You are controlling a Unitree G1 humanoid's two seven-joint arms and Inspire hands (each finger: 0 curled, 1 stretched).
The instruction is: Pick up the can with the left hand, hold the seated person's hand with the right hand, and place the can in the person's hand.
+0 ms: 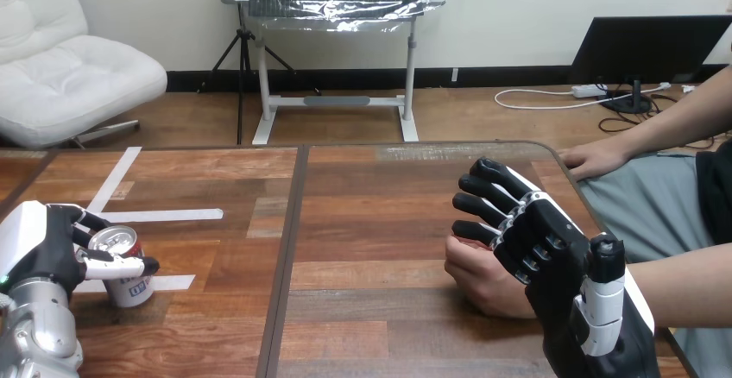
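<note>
The table (371, 223) is reddish-brown wood grain, with white tape strips (164, 216) toward its left edge. The can (121, 267) near that edge has a silver top and a white side with dark print. The left hand (45, 247) and right hand (552, 257) are black with white shells.

A wooden table (371, 188) is bearing white tape strips (164, 216). A white chair (78, 76) and a metal stand (337, 101) are standing on the wooden floor (483, 123) behind it.
</note>
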